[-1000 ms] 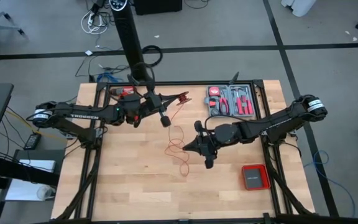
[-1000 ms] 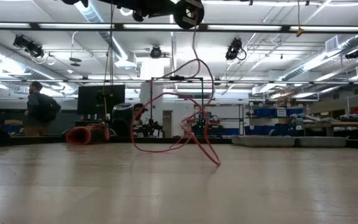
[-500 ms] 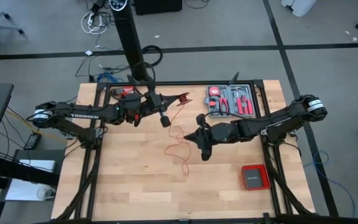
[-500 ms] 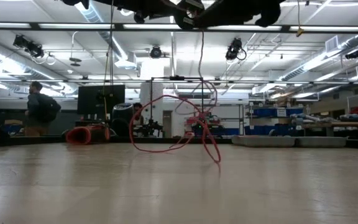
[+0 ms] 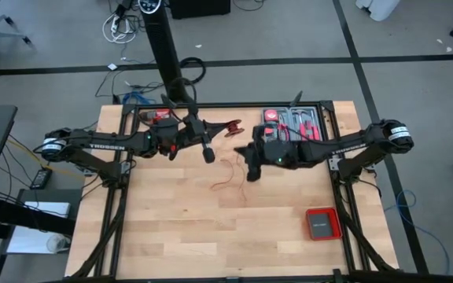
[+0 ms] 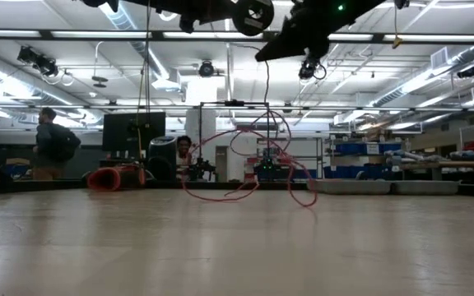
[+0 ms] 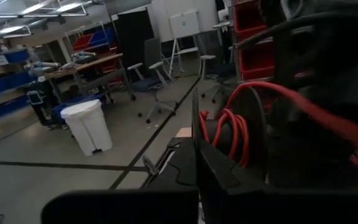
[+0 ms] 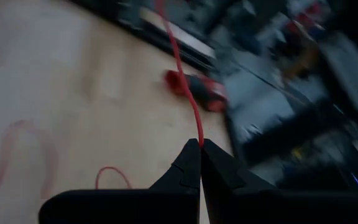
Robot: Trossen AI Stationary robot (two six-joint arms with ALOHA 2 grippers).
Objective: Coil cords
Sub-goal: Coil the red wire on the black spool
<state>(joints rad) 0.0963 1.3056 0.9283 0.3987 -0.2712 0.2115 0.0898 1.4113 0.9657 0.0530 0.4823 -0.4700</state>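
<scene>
The cord is a thin red wire. Its wound part, a small red coil point(image 5: 231, 126), sits at the tip of my left gripper point(image 5: 222, 126), which is shut and raised near the table's far edge. From there the cord runs to my right gripper point(image 5: 249, 173), shut on it above the table's middle. The remaining cord hangs down point(image 6: 267, 107) and lies in loose loops point(image 5: 230, 177) on the wood. The left wrist view shows the coil point(image 7: 229, 134) just beyond the shut fingers. My left gripper has the cord's coil point(image 7: 219, 130) at its shut fingertips, which point level toward the table's right. I cannot tell whether the coil is pinched or wound round them. The coil is lifted clear of the table. My right gripper pinches a single strand point(image 8: 199, 142) at its fingertips, slanting down from the right. The strand runs straight from the pinch toward the coil point(image 8: 191, 87), and slack loops point(image 8: 17, 155) trail on the table.
An open tool case point(image 5: 293, 127) lies at the far right. A flat red box point(image 5: 322, 223) sits near the right edge, a red-and-black drill point(image 5: 160, 116) at the far left beside the camera pole point(image 5: 167, 55). A person point(image 6: 52, 144) stands in the room behind.
My right gripper has swung toward the table's far edge, nearer the coil, turning as it went and staying shut on the cord. The loose loops have been dragged along the table toward the far side; their near end no longer reaches as far forward.
</scene>
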